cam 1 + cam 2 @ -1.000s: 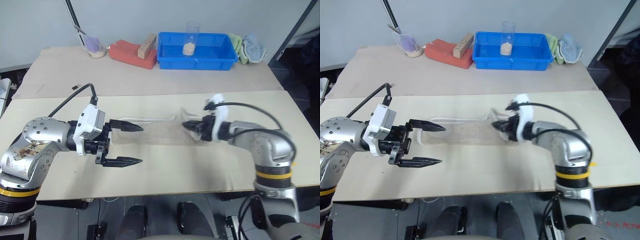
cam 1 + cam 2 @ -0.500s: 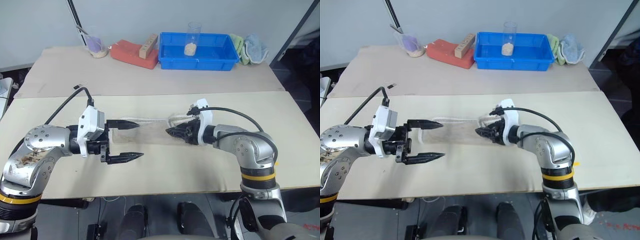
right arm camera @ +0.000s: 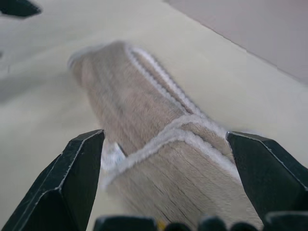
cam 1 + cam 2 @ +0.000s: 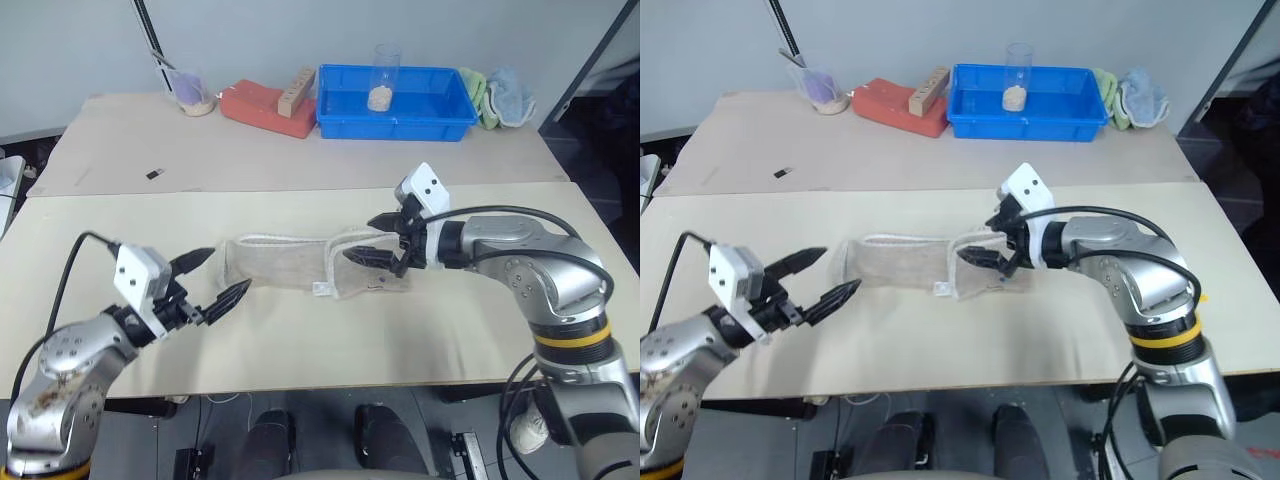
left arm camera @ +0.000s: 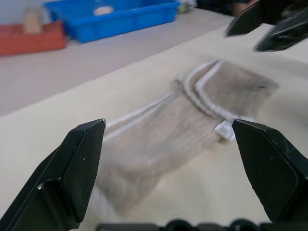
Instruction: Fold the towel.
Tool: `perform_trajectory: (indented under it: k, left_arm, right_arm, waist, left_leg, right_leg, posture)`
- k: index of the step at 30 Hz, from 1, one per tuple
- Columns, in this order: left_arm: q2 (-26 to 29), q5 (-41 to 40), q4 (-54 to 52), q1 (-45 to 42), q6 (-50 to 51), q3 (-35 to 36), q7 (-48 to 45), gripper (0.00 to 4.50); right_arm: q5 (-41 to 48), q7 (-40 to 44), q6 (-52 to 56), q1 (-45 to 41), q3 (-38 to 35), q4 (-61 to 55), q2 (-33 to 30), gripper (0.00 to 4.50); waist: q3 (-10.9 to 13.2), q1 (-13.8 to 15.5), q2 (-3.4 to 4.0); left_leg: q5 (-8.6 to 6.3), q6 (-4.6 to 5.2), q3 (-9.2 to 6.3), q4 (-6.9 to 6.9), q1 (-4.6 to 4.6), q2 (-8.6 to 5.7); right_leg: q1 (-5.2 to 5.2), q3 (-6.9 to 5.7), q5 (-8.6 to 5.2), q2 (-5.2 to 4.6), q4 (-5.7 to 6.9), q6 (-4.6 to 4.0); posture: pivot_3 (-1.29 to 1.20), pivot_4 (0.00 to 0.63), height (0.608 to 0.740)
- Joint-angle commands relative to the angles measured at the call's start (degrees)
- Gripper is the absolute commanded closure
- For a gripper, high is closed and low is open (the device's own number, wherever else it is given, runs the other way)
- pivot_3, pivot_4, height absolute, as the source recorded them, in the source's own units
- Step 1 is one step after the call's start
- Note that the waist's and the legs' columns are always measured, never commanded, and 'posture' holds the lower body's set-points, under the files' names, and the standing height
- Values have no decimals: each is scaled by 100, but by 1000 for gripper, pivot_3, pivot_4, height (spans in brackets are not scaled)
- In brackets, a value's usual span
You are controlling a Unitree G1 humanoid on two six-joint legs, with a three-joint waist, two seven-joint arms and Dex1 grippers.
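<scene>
You have the beige terry towel with white stitched edging (image 4: 310,268) lying well back from the table's front edge, its right end folded over (left end not yet), while left gripper (image 4: 212,279) and right gripper (image 4: 378,240) stand wide open, holding nothing.

The towel (image 4: 300,268) is showing rough beige terry cloth with white stitched edging. It is lying on a matt, smooth, wood-like surface (image 4: 400,330). The blue bin (image 4: 395,102) is looking like glossy plastic.
</scene>
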Motion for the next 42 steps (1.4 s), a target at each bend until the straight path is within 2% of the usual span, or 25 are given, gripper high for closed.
perform_trajectory:
  k: [1,6,9,15,21,24,32,36,39,42]
  left_arm:
    - [-722,-175,-258,116,233,364,1207,0]
    - [-1605,-237,-281,8,943,109,2531,0]
    - [-2043,-388,-155,-404,1337,-110,3108,0]
    - [-2803,-556,284,-1058,1756,-111,4062,0]
    - [-2967,-345,437,-1263,1851,-347,4383,0]
    - [-2988,-336,420,-1288,1941,-467,4463,746]
    - [-2723,-174,427,-1431,1826,-370,4495,4434]
    - [-2264,-16,331,-1519,1784,-614,4087,4473]
    - [-1547,116,181,-1684,1839,-1100,3380,4473]
    - [-765,148,86,-2218,1966,-1764,2501,4473]
  right_arm:
    - [-166,286,-769,-135,70,-66,137,23]
    - [-348,515,-1184,-228,190,113,273,23]
    - [-512,756,-1462,-303,302,236,251,23]
    - [-699,953,-1732,-492,287,612,251,23]
    - [-799,1041,-1834,-518,215,738,229,23]
    - [-800,1048,-1832,-513,181,724,221,0]
    - [-762,1120,-1827,-408,40,625,70,0]
    - [-735,1363,-1835,-275,-57,527,-239,0]
    - [-667,1710,-1858,-129,-195,473,-673,0]
    - [-608,2084,-1815,36,-372,459,-1175,0]
  waist:
    - [-1,2,-1]
    - [-1,58,-3]
    - [-2,101,-4]
    - [-4,77,-8]
    - [-4,47,-8]
    - [-4,56,-8]
    - [-4,46,-8]
    - [-4,44,-8]
    - [-4,85,-8]
    - [-3,120,-8]
  left_leg:
    - [0,0,0,1,2,0]
    - [0,-1,-4,7,3,-1]
    - [1,-3,-5,13,-1,-7]
    - [2,-4,-4,8,2,-10]
    - [2,-5,-4,7,0,-9]
    - [2,-5,-5,7,0,-11]
    - [2,-6,-4,7,-2,-11]
    - [2,-6,-4,6,-2,-11]
    - [2,-6,-6,7,-5,-13]
    - [3,-7,-4,8,-7,-16]
  right_leg:
    - [1,1,0,0,2,0]
    - [6,1,1,-6,10,0]
    - [7,1,1,-11,9,1]
    - [5,2,3,-6,9,2]
    - [4,2,3,-4,8,1]
    - [5,2,3,-5,8,1]
    - [4,2,3,-5,3,1]
    - [4,2,3,-5,2,1]
    - [4,-1,3,-5,-2,1]
    - [6,1,3,-7,-6,0]
  posture:
    - [0,150,740]
    - [0,150,740]
    - [0,150,740]
    - [0,150,740]
    - [0,150,740]
    - [0,150,740]
    - [0,150,740]
    - [0,150,740]
    - [0,150,740]
    - [0,150,740]
